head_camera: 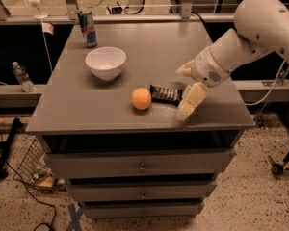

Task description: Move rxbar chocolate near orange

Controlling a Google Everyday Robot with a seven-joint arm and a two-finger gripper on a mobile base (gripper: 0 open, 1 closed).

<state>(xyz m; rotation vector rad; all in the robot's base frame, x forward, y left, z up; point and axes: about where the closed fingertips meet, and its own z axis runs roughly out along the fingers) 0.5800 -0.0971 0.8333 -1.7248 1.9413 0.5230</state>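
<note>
The rxbar chocolate [166, 94] lies flat on the grey cabinet top [86, 105], its left end close to the orange [141, 98]. The orange sits just left of the bar, near the front edge. My gripper [185, 90] hangs just right of the bar's right end, open, with one pale finger [191, 100] reaching down toward the front edge and the other [184, 70] further back. It holds nothing.
A white bowl [105, 62] stands behind and left of the orange. A blue-silver drink can [87, 28] stands at the back left. The cabinet has drawers [142, 165] below. A water bottle [22, 77] stands on a ledge and cables lie on the floor at left.
</note>
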